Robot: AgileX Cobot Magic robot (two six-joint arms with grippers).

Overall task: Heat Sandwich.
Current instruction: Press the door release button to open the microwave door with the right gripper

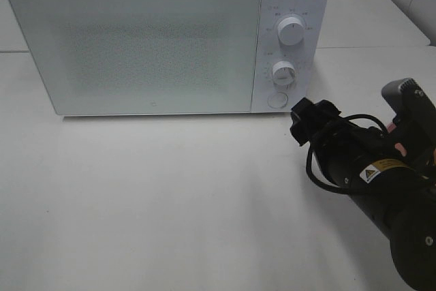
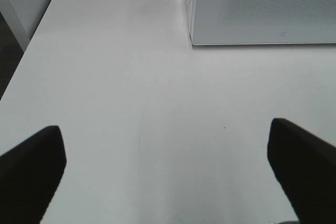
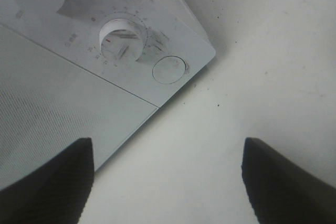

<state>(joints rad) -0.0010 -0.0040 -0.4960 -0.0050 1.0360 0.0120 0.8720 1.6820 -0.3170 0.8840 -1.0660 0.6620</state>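
Sandwich not in sight in any view; cannot tell where it is. Right tool is released, nothing between its two dark fingers, which stand wide apart. It hangs low over the bench, just in front of the lower right corner of the microwave, aimed at the control panel. Nearest to it is the round button at the foot of the panel; the tool is near it but apart, not touching. Just above the button sits the lower dial, and above that the upper dial. Both are white with fine marks round them, too small to read. Right arm comes in from the right edge of the high view, black, with a yellow warning label on it. A bit of pink shows behind the arm, too hidden to tell what. Left tool is released too and empty, its fingers far apart over bare bench, well off from the microwave's left front corner. Microwave is white and stands at the back of the bench. Its door is shut, the face dotted and opaque, so nothing shows through.
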